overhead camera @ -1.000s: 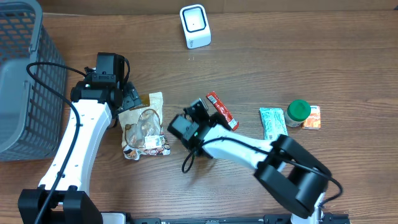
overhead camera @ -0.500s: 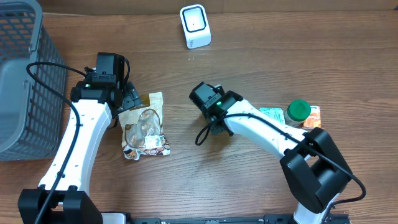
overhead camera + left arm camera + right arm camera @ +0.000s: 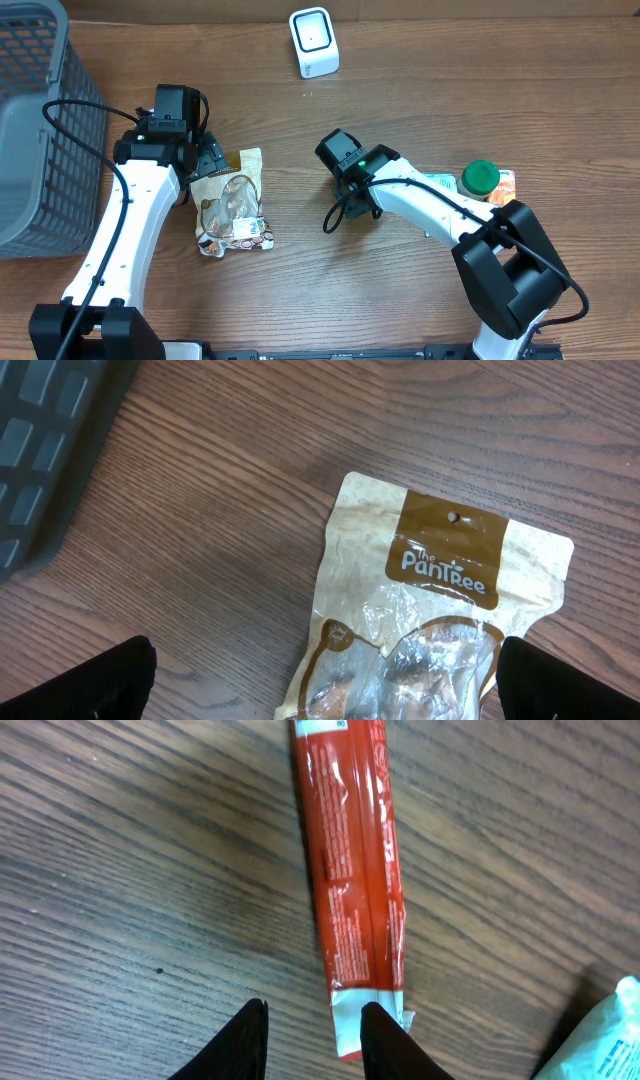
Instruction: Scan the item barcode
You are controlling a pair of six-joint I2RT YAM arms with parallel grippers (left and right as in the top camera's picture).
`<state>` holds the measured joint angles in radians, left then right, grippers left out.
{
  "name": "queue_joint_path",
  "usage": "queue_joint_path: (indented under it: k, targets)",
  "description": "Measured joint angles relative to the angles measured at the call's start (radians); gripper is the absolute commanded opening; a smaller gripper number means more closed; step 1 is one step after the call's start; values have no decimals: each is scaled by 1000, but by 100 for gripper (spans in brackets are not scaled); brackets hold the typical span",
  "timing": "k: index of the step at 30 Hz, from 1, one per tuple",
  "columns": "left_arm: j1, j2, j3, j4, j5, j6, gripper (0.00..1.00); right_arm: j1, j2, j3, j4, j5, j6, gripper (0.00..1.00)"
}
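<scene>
A long red snack-bar wrapper [image 3: 350, 850] lies flat on the wood in the right wrist view. My right gripper [image 3: 315, 1042] hangs just over its near end and is open. Bare wood and part of the wrapper show between the fingers, and the right fingertip [image 3: 385, 1038] overlaps the wrapper's white end seal. From overhead, the right gripper [image 3: 358, 190] hides the bar. The white barcode scanner [image 3: 313, 41] stands at the table's far edge. My left gripper [image 3: 330, 685] is wide open above a brown PanTree pouch [image 3: 440, 610], also visible overhead as the pouch [image 3: 230, 205].
A grey mesh basket [image 3: 35, 120] fills the left side. To the right of the right gripper lie a teal packet [image 3: 437, 183], a green-lidded jar [image 3: 480, 178] and an orange packet [image 3: 505, 187]. The teal packet's corner [image 3: 612, 1030] shows in the right wrist view.
The right arm has turned its gripper and shifted slightly, staying at the red bar. The left arm and the pouch have not moved.
</scene>
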<state>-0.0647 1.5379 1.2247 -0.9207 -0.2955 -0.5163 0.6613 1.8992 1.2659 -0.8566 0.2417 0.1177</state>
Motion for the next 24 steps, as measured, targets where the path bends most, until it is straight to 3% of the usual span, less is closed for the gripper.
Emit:
queue_joint_path:
  k: [24]
  targets:
    - [0,0,0,0,0,0,99,-65,42,-11,13,26,-40,35]
